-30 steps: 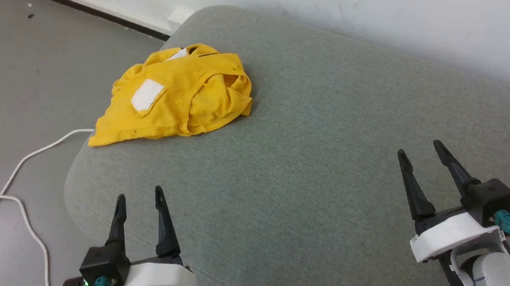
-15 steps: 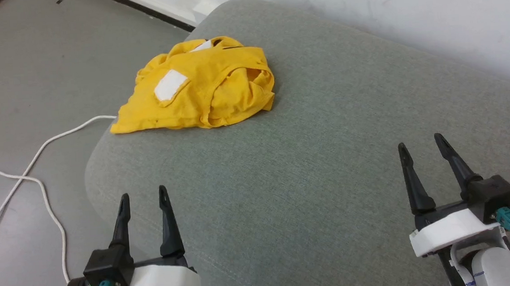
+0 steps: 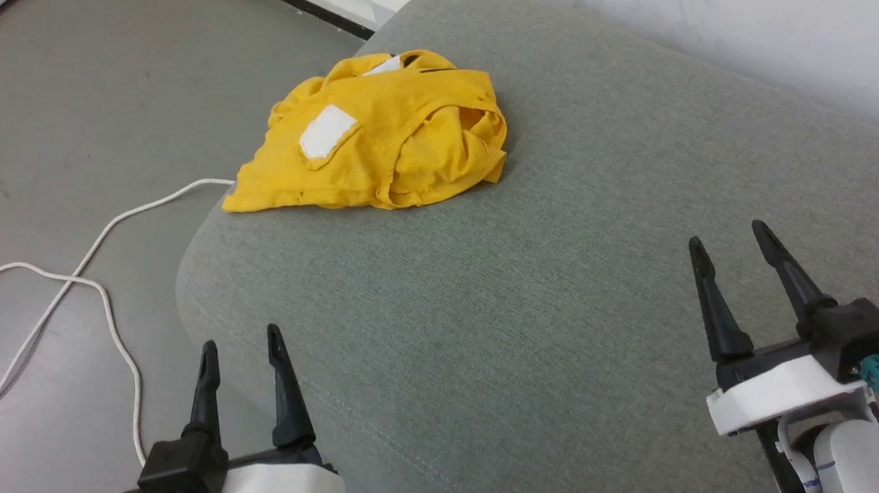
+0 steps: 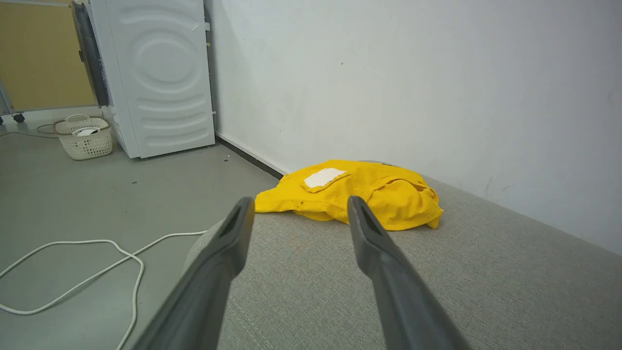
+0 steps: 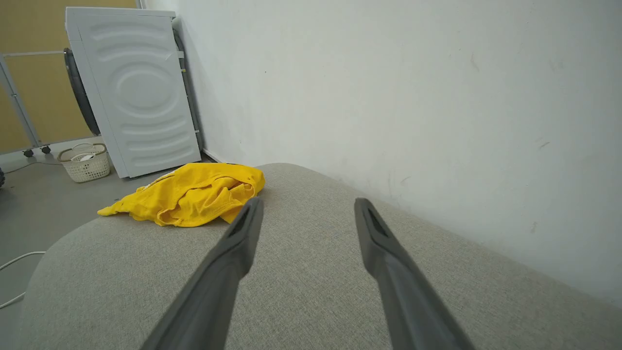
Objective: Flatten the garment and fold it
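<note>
Plainly, my left pincer (image 3: pixel 241 336) hung spread at about seven o'clock in the head view, its two long dark fingers parted with nothing between them. My right pincer (image 3: pixel 726 232) was spread just as wide at about four o'clock, also empty. Both hovered over the near part of the broad grey-green upholstered cushion (image 3: pixel 536 294), fingers pointing toward twelve o'clock.

The bright yellow short-sleeved T-shirt (image 3: pixel 393 141) lay crumpled in a loose heap at about eleven o'clock on the cushion, close to its far left corner, well apart from both pincers. One corner of the cloth reached the cushion's rounded left edge. A white rectangular fabric patch (image 3: pixel 327 130) showed on its upper side, and the folds at its three o'clock side were bunched and twisted over one another. I could not make out any printed face from how it lay.

Off the cushion, a thin white cable (image 3: pixel 99 239) looped over the grey floor (image 3: pixel 88 93) at nine o'clock. A plain white wall (image 3: pixel 701 11) ran behind the cushion from twelve toward three o'clock. From my left wrist I saw a white washing machine (image 4: pixel 160 78) against that wall, and just beside it a small pale woven basket (image 4: pixel 85 138) on the floor.
</note>
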{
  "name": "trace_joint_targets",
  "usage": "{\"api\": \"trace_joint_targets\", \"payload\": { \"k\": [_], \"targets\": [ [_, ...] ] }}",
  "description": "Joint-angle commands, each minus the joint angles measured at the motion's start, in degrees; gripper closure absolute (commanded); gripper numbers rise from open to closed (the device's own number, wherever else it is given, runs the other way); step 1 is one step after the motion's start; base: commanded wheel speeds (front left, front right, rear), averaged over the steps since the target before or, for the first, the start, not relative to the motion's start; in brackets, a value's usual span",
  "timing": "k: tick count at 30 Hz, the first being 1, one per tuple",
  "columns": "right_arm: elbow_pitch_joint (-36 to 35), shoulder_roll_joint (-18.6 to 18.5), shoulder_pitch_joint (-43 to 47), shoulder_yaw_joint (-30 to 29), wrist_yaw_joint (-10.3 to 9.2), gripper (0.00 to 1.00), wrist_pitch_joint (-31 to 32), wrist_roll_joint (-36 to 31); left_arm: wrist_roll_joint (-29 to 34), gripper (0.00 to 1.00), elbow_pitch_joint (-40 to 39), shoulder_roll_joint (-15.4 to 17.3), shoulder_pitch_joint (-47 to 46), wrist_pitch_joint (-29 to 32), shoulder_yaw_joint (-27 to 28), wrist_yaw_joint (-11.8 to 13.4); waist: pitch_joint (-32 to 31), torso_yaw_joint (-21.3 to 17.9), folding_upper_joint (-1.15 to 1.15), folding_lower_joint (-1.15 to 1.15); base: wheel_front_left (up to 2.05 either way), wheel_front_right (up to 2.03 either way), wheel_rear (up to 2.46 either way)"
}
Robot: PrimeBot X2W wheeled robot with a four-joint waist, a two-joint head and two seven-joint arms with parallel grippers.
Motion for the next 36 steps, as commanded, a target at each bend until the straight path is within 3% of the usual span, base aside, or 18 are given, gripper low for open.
{"api": "trace_joint_targets", "payload": {
  "k": [1, 10, 12, 15, 17, 21, 25, 28, 36],
  "targets": [
    [-0.22, 0.14, -1.03, -0.32, -0.05, 0.0, -0.56, -0.21, -0.12, 0.0, -0.39, -0.32, 0.41, -0.33, -0.21, 0.17, 0.41, -0.26, 0.0, 0.0, 0.0, 0.0, 0.0],
    [-0.45, 0.14, -0.99, -0.71, -0.05, 0.0, -0.47, -0.49, -0.37, 0.0, -0.22, -0.32, -0.15, -0.33, -0.92, 0.06, 0.46, -0.53, 0.0, 0.0, 0.0, 0.0, 0.0],
    [-0.6, 0.14, -0.9, -0.87, -0.05, 0.0, -0.41, -0.42, -3.31, 0.0, -1.12, -0.32, -0.27, -0.33, -1.14, -0.4, 0.51, -0.56, 0.0, 0.0, 0.0, 0.0, 0.0],
    [-1.42, 0.14, -0.64, -1.68, -0.05, 0.0, 0.0, -0.3, -12.17, 0.0, -4.49, -0.32, -1.27, -0.33, -2.33, -3.27, 0.9, -0.55, 0.0, 0.0, 0.0, 0.0, 0.0],
    [-2.67, 0.14, -0.38, -2.72, -0.05, 0.0, 0.55, -0.36, -12.8, 0.0, -7.22, -0.13, -3.67, -0.33, -2.62, -5.13, 1.51, -0.4, 0.0, 0.0, 0.0, 0.0, 0.0],
    [-6.88, 0.14, -0.05, -4.13, -0.05, 0.0, 2.66, -1.65, -8.82, 0.0, -12.06, 5.53, -11.98, 3.38, -1.8, -6.47, 3.93, -0.72, 0.0, 0.0, 0.0, 0.0, 0.0],
    [-13.5, -1.18, -0.58, -4.94, -0.05, 0.0, 6.06, -2.65, -6.06, 0.0, -12.29, 10.25, -22.5, 11.57, 0.7, -5.08, 8.4, -1.71, 0.0, 0.0, 0.0, 0.0, 0.0],
    [-19.34, -3.1, -1.17, -4.87, -0.05, 0.0, 9.2, -2.27, -7.72, 0.0, -8.18, 11.92, -30.45, 16.57, 2.34, -5.5, 11.99, -2.78, 0.0, 0.0, 0.0, 0.0, 0.0],
    [-34.84, -8.71, -4.19, -4.61, -0.05, 0.0, 18.42, -0.53, -12.16, 0.0, 6.92, 17.12, -44.2, 27.56, 3.38, -9.79, 22.03, -7.24, 0.0, 0.0, 0.0, 0.0, 0.0]
  ]
}}
